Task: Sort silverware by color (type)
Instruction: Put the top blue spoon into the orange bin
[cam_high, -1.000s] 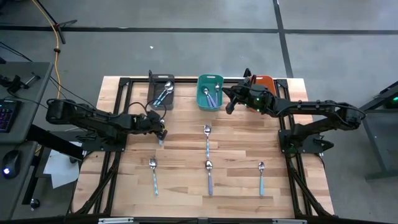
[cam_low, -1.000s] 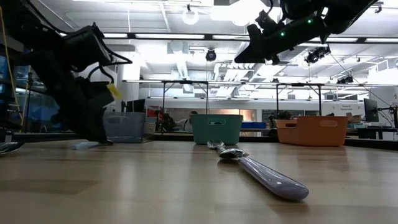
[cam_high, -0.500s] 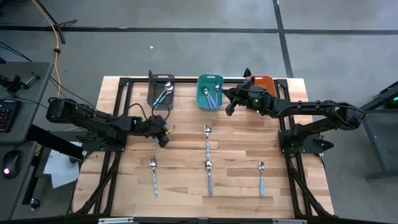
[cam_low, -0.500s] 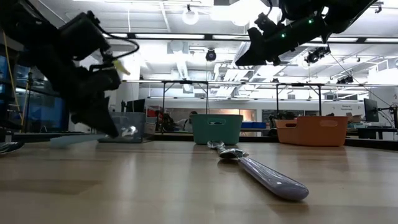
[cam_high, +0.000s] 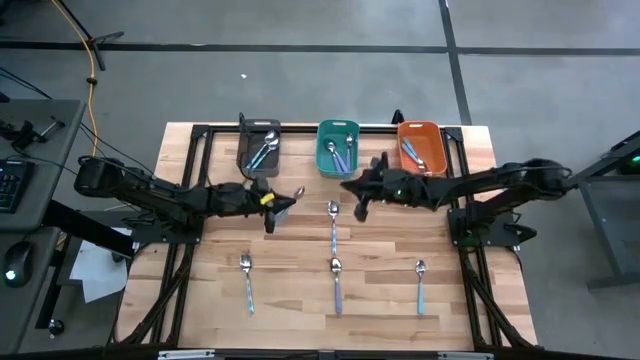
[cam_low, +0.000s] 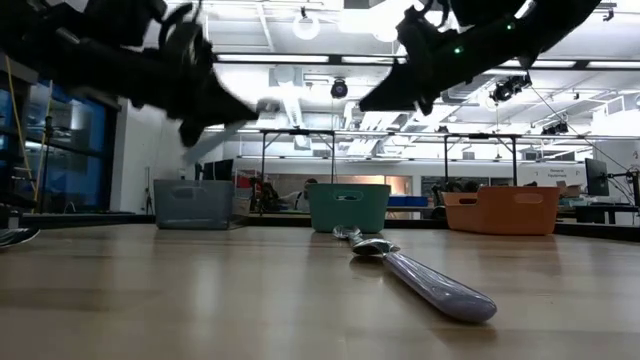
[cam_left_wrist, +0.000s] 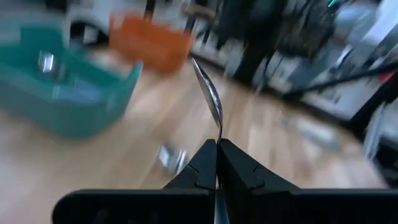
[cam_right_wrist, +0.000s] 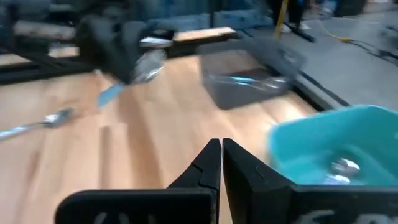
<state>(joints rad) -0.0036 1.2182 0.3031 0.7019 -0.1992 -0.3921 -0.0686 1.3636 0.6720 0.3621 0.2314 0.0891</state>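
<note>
The left hand (cam_high: 272, 207) has a spoon (cam_high: 290, 194) pinched by the handle and lifted off the desk (cam_high: 300, 300), so the step in hand looks like a carry: one picked spoon on its way to a bin. Its fingers are pressed tight together on the handle, and in the left wrist view the shiny bowl sticks up past the fingertips. I cannot tell the handle's color from here, so I cannot say which bin it belongs in.

At the far edge stand three bins: the dark grey bin (cam_high: 258, 148), the teal bin (cam_high: 338, 148) and the orange bin (cam_high: 421, 147), each already with spoons inside. The held spoon hangs just short of the grey and teal bins, between them. To my eye the next move calls for a handover: opening the right hand and bringing it to the held spoon to take it from the left.

The right hand (cam_high: 358, 193) hovers above the desk near the teal bin, fingers closed flat against each other and holding nothing.

Four spoons lie loose on the desk: one in the middle (cam_high: 333, 220), and a near row of three at left (cam_high: 246, 277), center (cam_high: 337, 280) and right (cam_high: 420, 279). The sorting looks well along but not finished.
</note>
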